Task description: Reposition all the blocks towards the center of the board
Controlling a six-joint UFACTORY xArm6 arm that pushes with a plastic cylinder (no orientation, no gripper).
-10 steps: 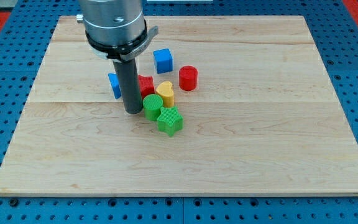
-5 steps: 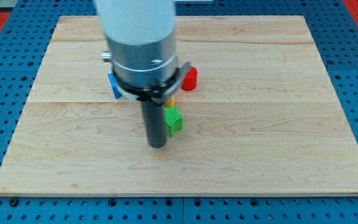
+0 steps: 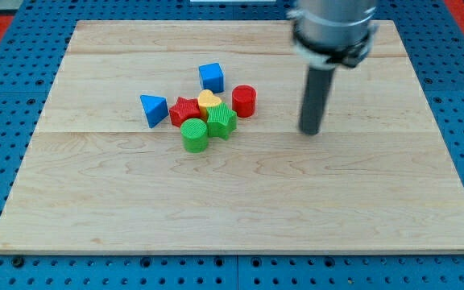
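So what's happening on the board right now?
My tip sits on the wooden board, to the view's right of the blocks and touching none. Seven blocks are bunched near the centre: blue triangular block, red star block, yellow heart block, green star block, green cylinder, red cylinder, with the blue cube slightly apart above.

My tip (image 3: 310, 131) stands right of the clustered blocks (image 3: 204, 117) (well apart).

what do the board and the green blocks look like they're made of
Board: pale wood, likely glued planks, with visible grain and seam lines, matte. Green cylinder and green star-like block: probably plastic, perhaps 3D-printed, judging by fine ribbed lines on their sides; matte, uniform colour.
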